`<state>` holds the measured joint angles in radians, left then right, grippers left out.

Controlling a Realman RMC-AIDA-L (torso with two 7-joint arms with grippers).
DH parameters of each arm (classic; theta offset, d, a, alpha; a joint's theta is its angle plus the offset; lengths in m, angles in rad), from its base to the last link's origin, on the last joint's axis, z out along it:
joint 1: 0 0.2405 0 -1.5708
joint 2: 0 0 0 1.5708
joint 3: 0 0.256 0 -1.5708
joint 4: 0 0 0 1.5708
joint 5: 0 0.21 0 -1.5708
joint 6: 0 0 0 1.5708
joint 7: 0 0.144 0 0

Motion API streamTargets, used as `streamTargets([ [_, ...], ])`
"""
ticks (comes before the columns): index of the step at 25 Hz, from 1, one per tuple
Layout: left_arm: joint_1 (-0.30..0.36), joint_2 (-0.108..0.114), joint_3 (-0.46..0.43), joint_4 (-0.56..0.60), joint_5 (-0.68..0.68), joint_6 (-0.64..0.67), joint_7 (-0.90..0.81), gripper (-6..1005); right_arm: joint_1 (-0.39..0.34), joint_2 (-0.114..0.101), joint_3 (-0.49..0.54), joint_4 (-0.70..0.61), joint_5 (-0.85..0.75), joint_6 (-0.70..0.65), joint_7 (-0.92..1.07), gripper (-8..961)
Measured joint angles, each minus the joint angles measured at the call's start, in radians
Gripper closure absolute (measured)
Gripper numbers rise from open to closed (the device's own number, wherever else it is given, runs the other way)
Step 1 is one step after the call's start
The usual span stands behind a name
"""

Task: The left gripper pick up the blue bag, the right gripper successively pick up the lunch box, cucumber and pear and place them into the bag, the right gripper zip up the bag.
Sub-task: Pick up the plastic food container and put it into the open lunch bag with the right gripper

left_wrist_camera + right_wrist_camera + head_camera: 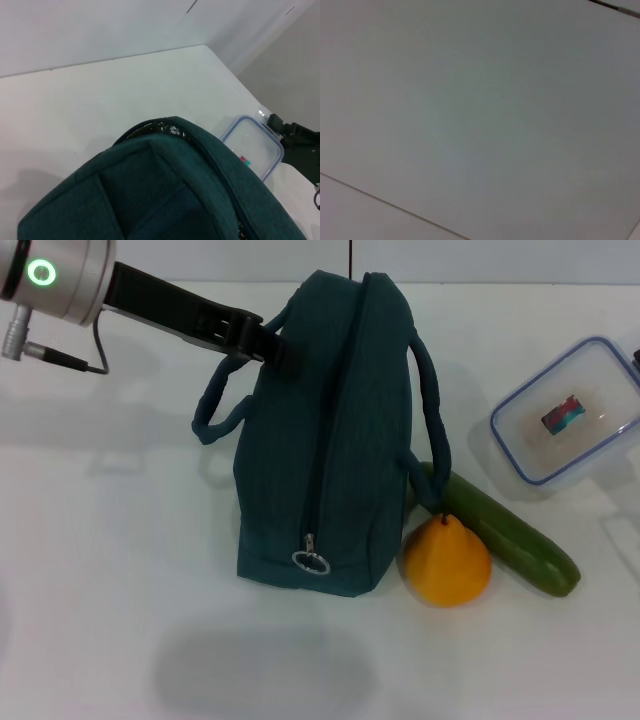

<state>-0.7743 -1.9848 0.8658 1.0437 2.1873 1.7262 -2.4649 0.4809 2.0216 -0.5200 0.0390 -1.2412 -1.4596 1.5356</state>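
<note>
The blue bag (330, 430) hangs tilted, its shadow lying apart from it on the table. Its zip ring (310, 561) is at the near lower end. My left gripper (268, 344) is shut on the bag's upper left side, by one strap handle (222, 400). The bag's top fills the lower part of the left wrist view (165, 195). The pear (447, 560) and the cucumber (505, 530) lie just right of the bag. The lunch box (570, 410) is at the far right, also in the left wrist view (250, 145). My right gripper (296, 142) holds the lunch box by its rim, at the head view's right edge.
The white table (120, 570) stretches left of and in front of the bag. A small red and teal item (563, 416) lies in the lunch box. The table's far edge and a wall show in the left wrist view. The right wrist view shows only a plain pale surface.
</note>
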Motion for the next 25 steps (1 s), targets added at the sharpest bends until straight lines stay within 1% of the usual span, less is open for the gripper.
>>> streamTargets([
  [6, -0.02, 0.0, 0.002, 0.0, 0.031, 0.0, -0.002, 960, 0.001, -0.001, 0.001, -0.01, 0.003, -0.02, 0.0, 857],
  [11, -0.051, 0.001, 0.002, 0.0, 0.083, 0.0, -0.011, 960, 0.015, 0.0, 0.002, -0.028, 0.029, -0.083, 0.0, 857],
  [25, -0.086, -0.008, 0.01, -0.004, 0.093, -0.003, -0.016, 960, 0.063, 0.001, 0.002, -0.051, 0.077, -0.211, 0.0, 858],
])
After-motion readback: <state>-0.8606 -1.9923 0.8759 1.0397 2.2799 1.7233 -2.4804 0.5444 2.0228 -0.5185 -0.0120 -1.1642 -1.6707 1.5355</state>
